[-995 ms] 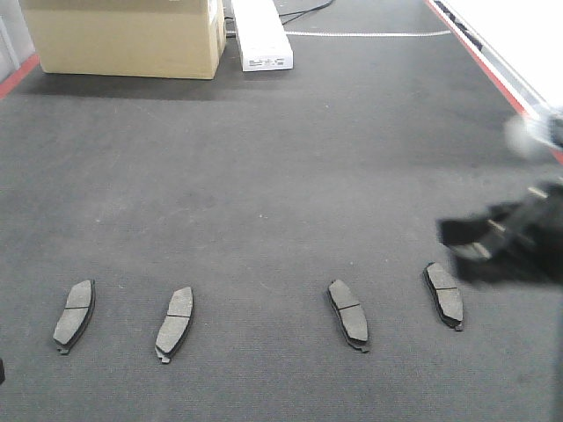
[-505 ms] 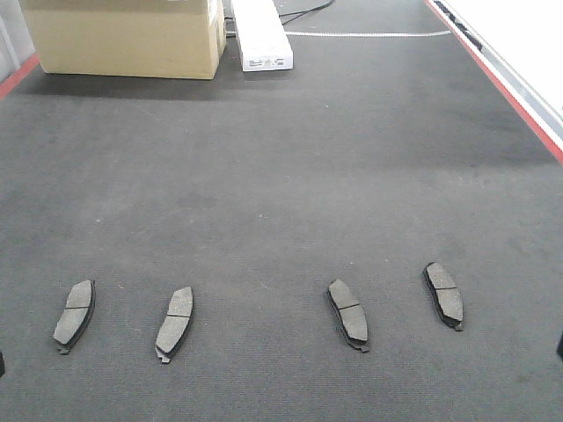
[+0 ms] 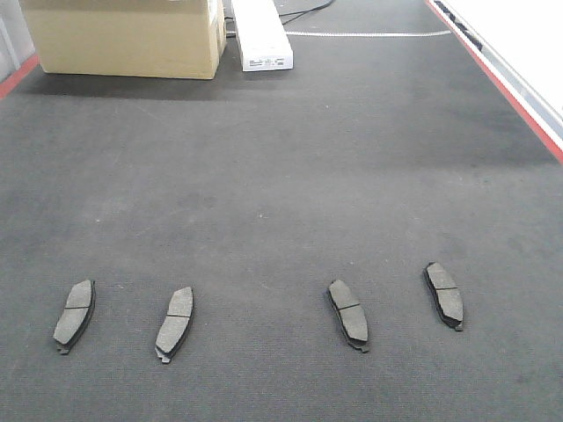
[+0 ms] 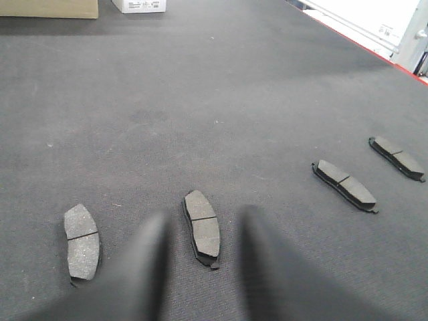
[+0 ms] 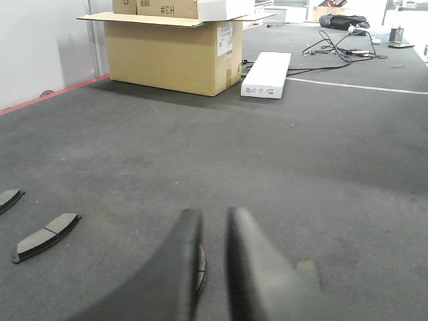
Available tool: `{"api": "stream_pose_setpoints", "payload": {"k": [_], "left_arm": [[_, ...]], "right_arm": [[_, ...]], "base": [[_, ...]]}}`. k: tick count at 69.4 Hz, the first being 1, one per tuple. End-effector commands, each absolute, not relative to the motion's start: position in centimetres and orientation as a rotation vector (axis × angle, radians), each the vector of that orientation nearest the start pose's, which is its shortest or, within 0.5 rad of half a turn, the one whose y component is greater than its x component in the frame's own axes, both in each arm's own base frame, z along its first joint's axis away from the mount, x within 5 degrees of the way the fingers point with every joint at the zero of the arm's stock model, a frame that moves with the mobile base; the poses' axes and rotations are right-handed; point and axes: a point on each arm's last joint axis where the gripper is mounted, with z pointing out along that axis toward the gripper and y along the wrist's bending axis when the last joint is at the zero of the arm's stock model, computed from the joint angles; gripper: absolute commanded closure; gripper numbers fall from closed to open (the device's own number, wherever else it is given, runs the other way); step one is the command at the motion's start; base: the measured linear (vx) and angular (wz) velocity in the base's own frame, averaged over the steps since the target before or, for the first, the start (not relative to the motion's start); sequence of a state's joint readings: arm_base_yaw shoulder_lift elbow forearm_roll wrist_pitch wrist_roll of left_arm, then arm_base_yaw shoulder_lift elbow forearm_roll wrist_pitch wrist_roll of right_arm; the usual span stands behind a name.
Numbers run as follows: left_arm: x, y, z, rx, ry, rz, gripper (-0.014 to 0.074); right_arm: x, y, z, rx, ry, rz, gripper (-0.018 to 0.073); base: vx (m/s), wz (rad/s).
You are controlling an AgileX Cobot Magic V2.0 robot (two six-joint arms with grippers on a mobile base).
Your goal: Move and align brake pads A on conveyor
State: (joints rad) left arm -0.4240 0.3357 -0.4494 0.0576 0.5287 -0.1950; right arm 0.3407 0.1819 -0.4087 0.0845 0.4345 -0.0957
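Observation:
Four brake pads A lie in a loose row across the near part of the dark conveyor (image 3: 281, 176): far-left pad (image 3: 74, 315), second pad (image 3: 174, 323), third pad (image 3: 349, 314), right pad (image 3: 444, 295). Neither gripper shows in the front view. In the left wrist view my left gripper (image 4: 205, 215) is open above the belt, with the second pad (image 4: 202, 227) lying on the belt between its blurred fingers (image 4: 147, 267), untouched. My right gripper (image 5: 214, 212) hangs over the belt with its fingers almost together and holding nothing. A pad (image 5: 199, 267) peeks out behind its left finger.
A cardboard box (image 3: 123, 40) and a long white box (image 3: 260, 35) stand at the belt's far end, with cables (image 5: 334, 47) behind them. A red stripe (image 3: 519, 97) marks the right edge, beside a pale surface. Another red stripe (image 3: 18, 75) marks the left edge.
The right arm, blurred at the right edge beside the rightmost pad a second ago, has pulled back out of the front view. The four pads have not moved.

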Motion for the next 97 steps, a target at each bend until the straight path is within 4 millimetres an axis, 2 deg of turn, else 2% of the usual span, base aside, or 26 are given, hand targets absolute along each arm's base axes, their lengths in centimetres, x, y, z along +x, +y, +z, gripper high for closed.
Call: {"api": "stream_pose_setpoints", "payload": {"k": [1,45,57,71,78,92,97], "left_arm": [[6.9,-3.0,30.8,0.244,1.811,-0.388,0.0605],[6.9,-3.0,30.7,0.244,1.819,-0.387,0.0603],[7.0,-2.6,28.0,0.203,1.877,-0.347,0.0603],[5.7,-0.7,25.0,0.034,1.735,-0.173,0.0603],[5.1,-0.1,22.9,-0.032,1.693,-0.074,0.0603],[5.5,0.4,19.2,-0.117,1.624,0.003,0.0603],[5.6,0.4,19.0,-0.127,1.596,-0.002,0.0603]], "right_arm": [[4.8,2.0,31.5,-0.311,1.571,0.275,0.0573],[4.8,2.0,31.3,-0.316,1.597,0.28,0.0571],[4.8,2.0,31.3,-0.316,1.597,0.28,0.0571],[4.8,2.0,31.3,-0.316,1.597,0.28,0.0571],[4.8,2.0,31.3,-0.316,1.597,0.28,0.0571],[4.8,2.0,31.2,-0.317,1.598,0.28,0.0571],[4.8,2.0,31.2,-0.317,1.598,0.28,0.0571]], "base": [[0.0,0.0],[0.0,0.0],[0.0,0.0],[0.0,0.0],[0.0,0.0],[0.0,0.0],[0.0,0.0]]}}
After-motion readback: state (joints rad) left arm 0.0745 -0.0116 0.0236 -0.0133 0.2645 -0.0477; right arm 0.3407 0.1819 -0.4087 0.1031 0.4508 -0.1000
